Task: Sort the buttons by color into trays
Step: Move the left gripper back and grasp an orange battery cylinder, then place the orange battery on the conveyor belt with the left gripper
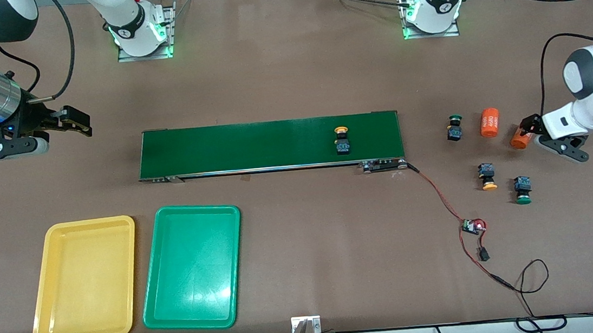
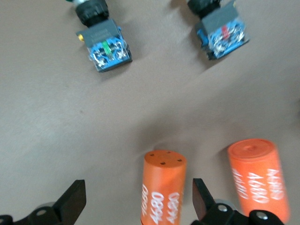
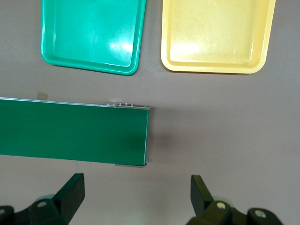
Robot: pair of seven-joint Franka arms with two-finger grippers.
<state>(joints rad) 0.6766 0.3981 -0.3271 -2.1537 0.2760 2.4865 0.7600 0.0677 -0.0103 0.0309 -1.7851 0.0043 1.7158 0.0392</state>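
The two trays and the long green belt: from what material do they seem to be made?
The yellow tray and the green tray look like glossy moulded plastic: smooth, rounded rims, bright light reflections. The conveyor belt looks like a matte rubbery or fabric sheet with no shine; its thin edge looks like metal.

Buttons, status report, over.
Left gripper open above an orange cylinder. Right gripper open, waiting. One yellow button on conveyor; both trays empty.

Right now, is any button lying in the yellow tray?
No. The yellow tray holds nothing, and so does the green tray; one yellow button sits on the conveyor belt.
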